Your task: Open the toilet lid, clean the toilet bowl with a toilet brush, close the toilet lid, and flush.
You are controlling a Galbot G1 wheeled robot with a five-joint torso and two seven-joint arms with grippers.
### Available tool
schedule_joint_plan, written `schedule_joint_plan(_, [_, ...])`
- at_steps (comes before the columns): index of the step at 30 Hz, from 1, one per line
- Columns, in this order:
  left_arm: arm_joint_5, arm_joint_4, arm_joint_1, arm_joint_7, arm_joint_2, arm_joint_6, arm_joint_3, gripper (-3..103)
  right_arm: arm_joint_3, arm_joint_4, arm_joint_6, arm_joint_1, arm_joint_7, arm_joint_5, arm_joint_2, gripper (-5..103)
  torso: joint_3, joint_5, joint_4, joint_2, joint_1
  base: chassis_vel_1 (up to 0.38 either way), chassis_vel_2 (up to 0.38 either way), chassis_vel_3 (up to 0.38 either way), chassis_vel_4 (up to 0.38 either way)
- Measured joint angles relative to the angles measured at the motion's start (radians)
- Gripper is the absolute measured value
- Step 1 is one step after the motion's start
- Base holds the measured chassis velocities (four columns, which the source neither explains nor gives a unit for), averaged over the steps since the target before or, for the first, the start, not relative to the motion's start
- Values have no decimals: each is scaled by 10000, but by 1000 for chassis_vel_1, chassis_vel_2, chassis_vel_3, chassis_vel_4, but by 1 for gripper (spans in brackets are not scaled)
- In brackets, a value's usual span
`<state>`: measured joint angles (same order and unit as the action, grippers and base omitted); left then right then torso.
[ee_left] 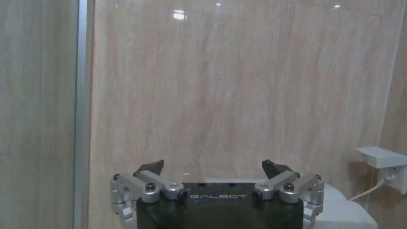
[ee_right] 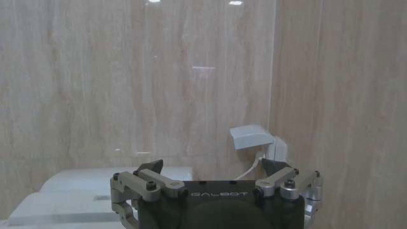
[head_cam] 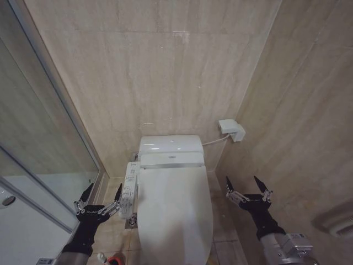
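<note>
With the toilet lid (head_cam: 174,212) down and flat between both sets of jaws, step one, opening it, looks not yet begun. Left gripper (head_cam: 99,194) and right gripper (head_cam: 247,186) flank it, jaws released, holding nothing. Next: reach the lid edge and lift.

Before me stood a beige marble-patterned tiled wall (head_cam: 165,72). A white wall socket box (head_cam: 231,130) sat in the corner, its white cable (head_cam: 214,141) running toward the tank (head_cam: 170,145). A glass partition (head_cam: 33,143) with a metal frame stood at my left. A white control panel (head_cam: 130,189) ran alongside the seat.
</note>
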<state>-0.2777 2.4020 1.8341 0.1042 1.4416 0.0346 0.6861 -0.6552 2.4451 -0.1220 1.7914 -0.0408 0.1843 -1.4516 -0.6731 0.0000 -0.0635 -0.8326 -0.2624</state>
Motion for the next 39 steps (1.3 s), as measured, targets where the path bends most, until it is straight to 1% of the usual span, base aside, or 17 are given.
schedule_joint_plan(9, [15, -89, -14, -27, -4, 56, -7, 100, 0, 0, 0, 0, 0, 0, 0, 100, 0, 0, -2, 0, -1, -38, 35, 38, -38])
schedule_joint_plan(10, [33, -131, -21, -53, -9, 105, 6, 103, 0, 0, 0, 0, 0, 0, 0, 100, 0, 1, -1, 0, 0, 0, 0, 0, 0])
schedule_joint_plan(17, [-43, -325, -122, -131, -92, 261, 162, 103, -1, 0, 0, 0, 0, 0, 0, 100, 1, 0, -1, 0, 3, 0, 0, 0, 0])
schedule_joint_plan(18, [-245, -493, -211, -125, -188, 288, 326, 85, 0, 0, 0, 0, 0, 0, 0, 100, 1, 0, -1, 0, 3, 0, 0, 0, 0])
schedule_joint_plan(20, [-668, -811, -402, -124, -351, 293, 631, 85, 0, 0, 0, 0, 0, 0, 0, 100, 1, 0, -1, 0, 2, 0, 0, 0, 0])
schedule_joint_plan(22, [-790, -944, -481, -127, -416, 292, 761, 85, 0, 0, 0, 0, 0, 0, 0, 100, 0, -2, -1, 0, 2, 0, 0, 0, 0])
schedule_joint_plan(24, [-1083, -1223, -651, -95, -608, 299, 1046, 85, 0, 0, 0, 0, 0, 0, 0, 100, 0, -1, -1, 0, 2, 0, 0, 0, 0])
schedule_joint_plan(25, [-1143, -1298, -693, -51, -654, 320, 1101, 60, 0, 0, 0, 0, 0, 0, 0, 100, 0, -1, -1, 0, 2, 0, 0, 0, 0])
schedule_joint_plan(27, [-1174, -1351, -723, -5, -685, 342, 1132, 60, 0, 0, 0, 0, 0, 0, 0, 100, 0, -2, -1, 0, 2, 0, 0, 0, 0])
schedule_joint_plan(29, [-1346, -1690, -892, 183, -873, 461, 1267, 60, 0, 0, 0, 0, 0, 0, 0, 100, 0, -2, -1, 0, 2, 0, 0, 0, 0])
schedule_joint_plan(32, [-1507, -1913, -1012, 241, -1028, 513, 1364, 60, -1, 0, 0, 0, 0, 0, 0, 100, 0, -2, -1, 0, 2, 0, 0, 0, 0])
schedule_joint_plan(33, [-1698, -2183, -1148, 311, -1193, 553, 1496, 33, -1, -1, 0, 0, -1, 0, 0, 100, 0, -2, -1, 0, 2, 0, 0, 0, 0])
schedule_joint_plan(35, [-1820, -2329, -1226, 401, -1281, 581, 1563, 33, 0, 0, 0, 0, 0, 0, 0, 100, 0, -2, -1, 0, 1, 0, 0, 0, 0])
schedule_joint_plan(39, [-2198, -3112, -1626, 700, -1602, 723, 1791, 33, 0, 0, 0, 0, 0, 0, 0, 100, 0, -2, 0, 0, 0, 0, 0, 0, 0])
